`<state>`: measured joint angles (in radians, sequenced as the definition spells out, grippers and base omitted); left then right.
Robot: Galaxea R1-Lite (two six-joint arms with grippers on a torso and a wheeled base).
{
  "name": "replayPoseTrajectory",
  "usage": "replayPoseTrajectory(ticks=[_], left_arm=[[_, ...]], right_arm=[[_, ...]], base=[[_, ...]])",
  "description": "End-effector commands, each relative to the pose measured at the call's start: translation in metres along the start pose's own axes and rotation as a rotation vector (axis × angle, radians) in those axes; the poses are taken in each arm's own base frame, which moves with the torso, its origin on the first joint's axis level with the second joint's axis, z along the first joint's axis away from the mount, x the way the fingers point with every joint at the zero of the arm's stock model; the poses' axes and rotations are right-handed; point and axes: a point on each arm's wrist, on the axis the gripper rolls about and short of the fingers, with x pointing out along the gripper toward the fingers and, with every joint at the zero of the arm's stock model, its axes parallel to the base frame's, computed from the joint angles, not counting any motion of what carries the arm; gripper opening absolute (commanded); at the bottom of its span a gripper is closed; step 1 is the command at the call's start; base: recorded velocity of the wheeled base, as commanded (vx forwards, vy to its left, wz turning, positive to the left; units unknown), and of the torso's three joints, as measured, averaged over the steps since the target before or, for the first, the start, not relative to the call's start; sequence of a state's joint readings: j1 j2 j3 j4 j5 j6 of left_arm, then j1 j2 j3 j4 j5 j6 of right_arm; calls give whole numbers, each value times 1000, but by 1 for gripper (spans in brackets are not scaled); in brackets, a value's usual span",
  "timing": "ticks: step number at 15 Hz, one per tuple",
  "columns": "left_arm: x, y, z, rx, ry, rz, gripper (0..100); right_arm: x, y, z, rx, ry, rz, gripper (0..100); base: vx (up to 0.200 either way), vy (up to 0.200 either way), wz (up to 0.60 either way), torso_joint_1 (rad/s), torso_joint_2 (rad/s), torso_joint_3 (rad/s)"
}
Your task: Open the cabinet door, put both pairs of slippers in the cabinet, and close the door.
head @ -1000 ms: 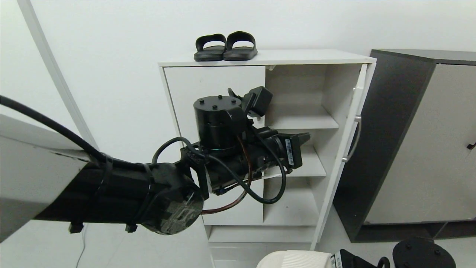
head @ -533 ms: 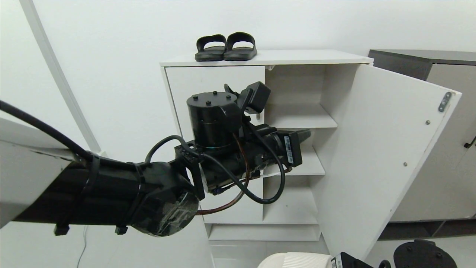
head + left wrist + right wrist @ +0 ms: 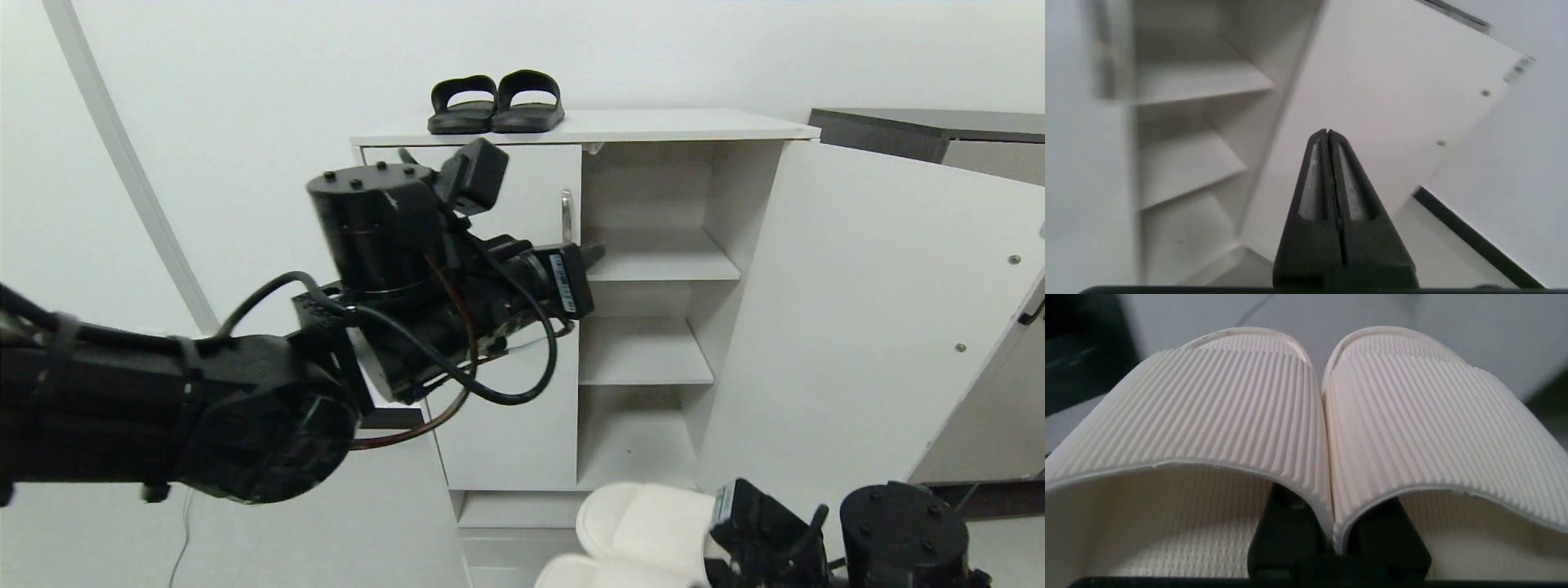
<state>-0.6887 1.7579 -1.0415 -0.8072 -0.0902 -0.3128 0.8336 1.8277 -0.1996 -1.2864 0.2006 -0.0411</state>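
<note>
The white cabinet [image 3: 571,126] has its left door shut and its right door [image 3: 857,327] swung wide open, baring three empty shelves [image 3: 645,359]. A black pair of slippers [image 3: 495,102] rests on the cabinet top. My left gripper [image 3: 596,253] is shut and empty, in front of the left door's handle [image 3: 565,214] at the upper shelf's height; the left wrist view has it [image 3: 1327,137] before the shelves [image 3: 1192,163] and open door [image 3: 1396,106]. Low in front of the cabinet, my right gripper [image 3: 727,527] is shut on a white ribbed pair of slippers [image 3: 645,518], pinching their touching inner sides [image 3: 1327,498].
A dark grey cabinet [image 3: 931,131] stands right of the white one, partly behind the open door. A white wall is behind both. A slanted white strip [image 3: 122,163] runs up the wall at the left.
The right door swung from edge-on to wide open. My left arm drew back left and up, out of the shelf area. The right arm shifted a little at the same height, bringing more of the white slippers into the head view.
</note>
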Motion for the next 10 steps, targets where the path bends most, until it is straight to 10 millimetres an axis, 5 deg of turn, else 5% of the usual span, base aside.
replayPoseTrajectory(ticks=[1,3,5,6,10], left_arm=[[-35,13,23,26,-55,70,0],[-106,18,49,62,-106,163,0],[-151,8,59,62,-102,227,0],[-190,-4,63,56,-82,319,0],[-273,-10,46,181,-115,649,0]], right_arm=[[18,-14,2,27,-6,-89,0],[54,-38,12,69,-53,-385,0],[71,-55,17,80,-76,-559,0],[84,-72,21,94,-86,-717,0],[92,-94,31,118,-134,-884,0]], base=[[0,0,0,0,0,0],[0,0,0,0,0,0],[0,0,0,0,0,0],[0,0,0,0,0,0],[0,0,0,0,0,0]])
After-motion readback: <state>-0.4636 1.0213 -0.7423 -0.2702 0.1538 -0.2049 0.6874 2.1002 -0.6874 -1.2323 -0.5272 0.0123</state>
